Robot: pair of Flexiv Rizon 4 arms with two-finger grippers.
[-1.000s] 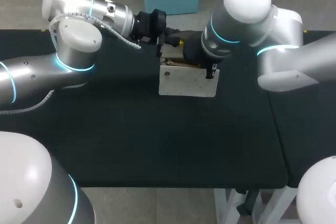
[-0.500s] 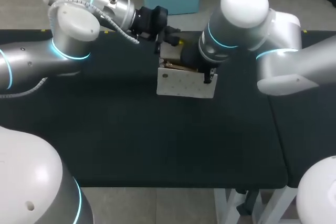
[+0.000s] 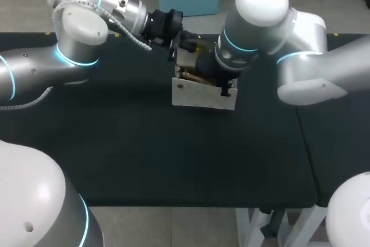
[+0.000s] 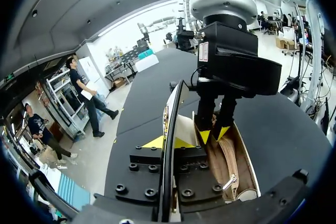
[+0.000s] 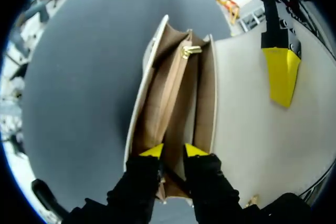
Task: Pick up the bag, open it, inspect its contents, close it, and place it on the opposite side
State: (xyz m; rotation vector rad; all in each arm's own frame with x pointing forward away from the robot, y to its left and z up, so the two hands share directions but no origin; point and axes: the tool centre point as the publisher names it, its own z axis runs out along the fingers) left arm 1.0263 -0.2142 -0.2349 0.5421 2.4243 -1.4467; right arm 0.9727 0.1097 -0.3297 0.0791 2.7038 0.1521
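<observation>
Bag open — tan lining inside.

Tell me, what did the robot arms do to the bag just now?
The right end effector moved in over the open bag, whose tan inside now shows more. The left arm's elbow shifted farther back. The left end effector kept holding the flap; the bag barely moved.
</observation>
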